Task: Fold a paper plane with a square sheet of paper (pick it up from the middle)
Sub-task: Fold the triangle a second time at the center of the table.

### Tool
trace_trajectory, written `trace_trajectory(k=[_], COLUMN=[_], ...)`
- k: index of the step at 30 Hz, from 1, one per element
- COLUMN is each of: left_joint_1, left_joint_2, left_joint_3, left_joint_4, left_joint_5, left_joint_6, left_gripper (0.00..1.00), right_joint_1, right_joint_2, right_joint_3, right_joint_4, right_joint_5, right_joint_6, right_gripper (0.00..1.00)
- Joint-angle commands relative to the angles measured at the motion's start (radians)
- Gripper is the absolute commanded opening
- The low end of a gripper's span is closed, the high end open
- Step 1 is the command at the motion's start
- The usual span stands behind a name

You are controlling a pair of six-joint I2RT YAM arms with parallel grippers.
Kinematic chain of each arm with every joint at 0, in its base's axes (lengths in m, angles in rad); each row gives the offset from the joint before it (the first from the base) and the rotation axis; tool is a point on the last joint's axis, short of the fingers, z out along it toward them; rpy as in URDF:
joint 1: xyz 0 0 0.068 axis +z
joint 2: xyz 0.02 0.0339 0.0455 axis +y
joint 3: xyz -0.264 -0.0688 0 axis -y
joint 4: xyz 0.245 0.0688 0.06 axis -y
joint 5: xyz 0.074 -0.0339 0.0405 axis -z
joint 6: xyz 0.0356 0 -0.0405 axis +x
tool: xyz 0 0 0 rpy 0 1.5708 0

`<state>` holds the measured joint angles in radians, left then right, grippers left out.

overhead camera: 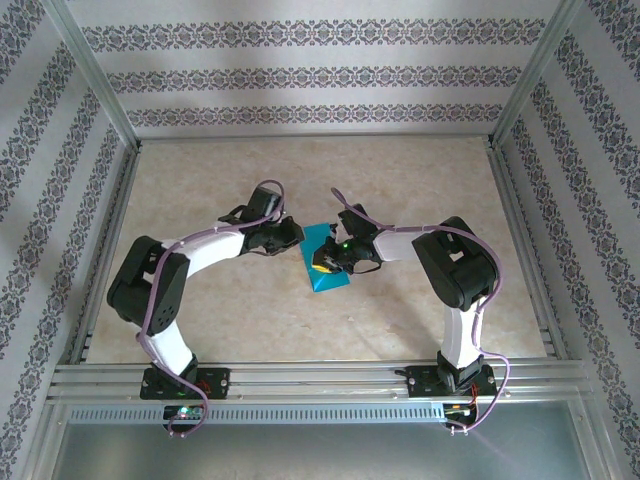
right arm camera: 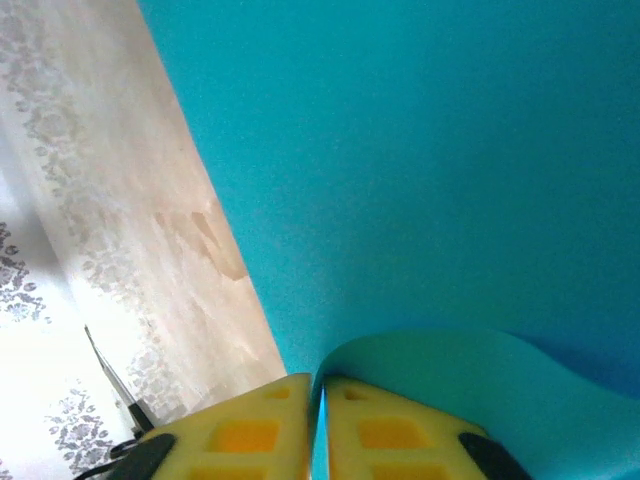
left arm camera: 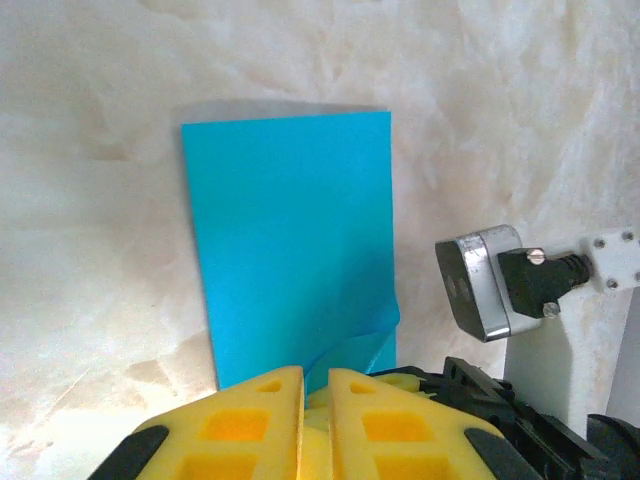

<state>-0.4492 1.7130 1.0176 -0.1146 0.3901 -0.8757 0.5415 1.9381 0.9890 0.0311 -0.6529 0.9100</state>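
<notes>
Teal sheet [left arm camera: 290, 230], one, pinched by two: left gripper [left arm camera: 316, 373] and right gripper [right arm camera: 319, 379]

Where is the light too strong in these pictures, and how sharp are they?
Top external view: even light, sharp, soft shadows on the table. Left wrist view: the table's lower left is washed out, the teal paper crisp. Right wrist view: glare whitens the lower left corner; the paper itself is not overexposed.

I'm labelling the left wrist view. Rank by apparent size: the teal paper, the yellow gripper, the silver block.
1. teal paper
2. left gripper, cropped by the frame and nearest the camera, so its rank is unsure
3. silver block, clearly smallest
</notes>
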Motion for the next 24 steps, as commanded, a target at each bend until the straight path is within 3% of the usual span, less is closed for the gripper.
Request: trace_trajectory(k=[1,7,12,24], left_joint_1=[0.007,0.006,0.005,-0.077], left_joint_2=[-0.035,-0.113,-0.145,-0.056], left_joint_3=[-0.051,-0.113,-0.137,-0.098], left_joint_4=[-0.046,-0.054,-0.038,0.043], left_joint_5=[-0.059,-0.094,-0.062,0.028], left_joint_6=[-0.034,-0.066,-0.071,-0.086], left_gripper=[0.15,0.15,0.15,0.14], right_joint_1=[0.011,0.010,0.009,0.008], right_joint_2=[0.025,0.024,0.021,0.030], right_joint_3=[-0.005,-0.002,-0.006,-0.007], right_joint_4=[-0.063,-0.063,-0.062,-0.100], right_joint_5=[0.070,0.060,0.063,0.093], right_joint_6=[-0.010,-0.008,-0.008,-0.019], right_gripper=[0.22,0.37,0.41,0.19])
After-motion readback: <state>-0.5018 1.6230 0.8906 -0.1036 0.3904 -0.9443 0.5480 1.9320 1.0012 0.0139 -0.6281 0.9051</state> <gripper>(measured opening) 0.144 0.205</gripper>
